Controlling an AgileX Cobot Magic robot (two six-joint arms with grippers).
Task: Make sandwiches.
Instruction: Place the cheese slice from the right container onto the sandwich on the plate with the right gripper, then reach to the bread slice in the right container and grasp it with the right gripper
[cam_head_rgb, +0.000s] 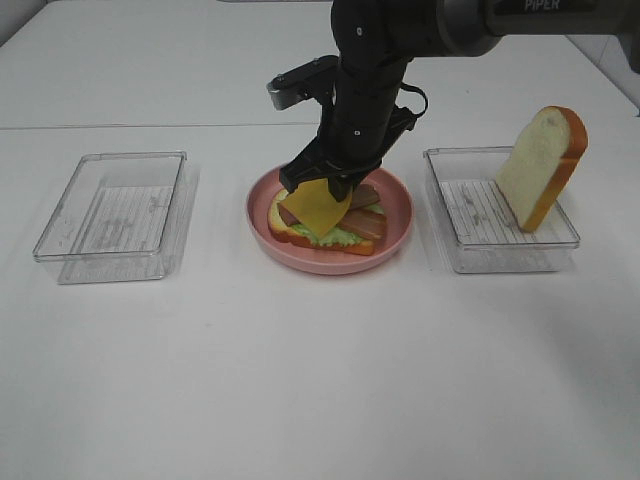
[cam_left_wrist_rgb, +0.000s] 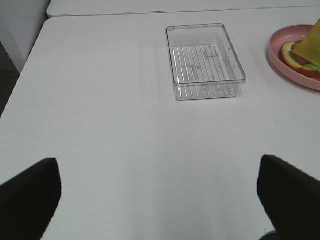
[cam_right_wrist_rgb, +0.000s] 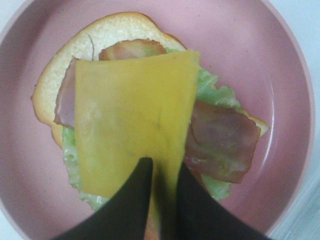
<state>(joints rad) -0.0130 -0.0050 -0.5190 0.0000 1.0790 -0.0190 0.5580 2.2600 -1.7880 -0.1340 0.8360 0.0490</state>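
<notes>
Step in hand, by judgement: laying cheese (cam_right_wrist_rgb: 131, 120) on the open sandwich (cam_head_rgb: 325, 222) in the plate (cam_head_rgb: 392, 190), plate = landmark.

Right claw (cam_head_rgb: 322, 183) directly over plate, pinching cheese by one edge; fingers (cam_right_wrist_rgb: 127, 205) close together either side of the sheet. Grip looks about to ease, but cheese not visibly free yet, so counted as held. Left claw (cam_left_wrist_rgb: 160, 192) well away from plate, past the far tray (cam_head_rgb: 112, 215), spread wide w/ nothing between fingers.

Sandwich so far: bread at base, lettuce (cam_right_wrist_rgb: 212, 92), bacon (cam_right_wrist_rgb: 222, 142) on top, all inside plate. Cheese hangs tilted, lower edge over the stack.

To do well: lower till sheet lies flat on bacon, centre over bread, let go only once it rests, lift straight up so sheet doesn't drag or flip. Risk: cheese sticks to a finger & comes away.

Spare bread slice (cam_head_rgb: 542, 168) leans upright in tray (cam_head_rgb: 500, 215) just beside plate, prob. the lid.

Views: high cam shows both trays, spare slice, arm posture; can't show grip detail. Right wrist shows pinch & layer overlap close up, nothing beyond plate. Left wrist shows bare bench (cam_left_wrist_rgb: 125, 140), far tray, sliver of plate only.
</notes>
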